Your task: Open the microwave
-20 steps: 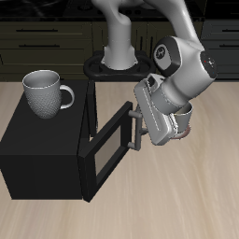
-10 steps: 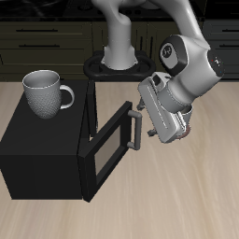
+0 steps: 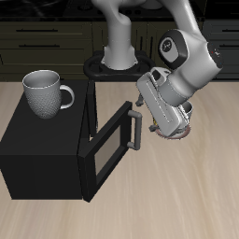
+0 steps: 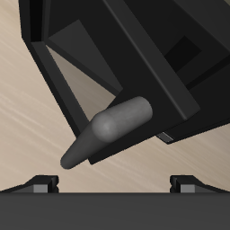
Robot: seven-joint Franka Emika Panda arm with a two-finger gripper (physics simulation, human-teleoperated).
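No text, label, brand, number or sign can be read in either view. The microwave [image 3: 56,140] shows plain matte black faces and a dark door window with no markings, its handle [image 4: 106,132] is bare grey, and the mug [image 3: 45,92] on top of it carries only a dimpled pattern, no lettering.
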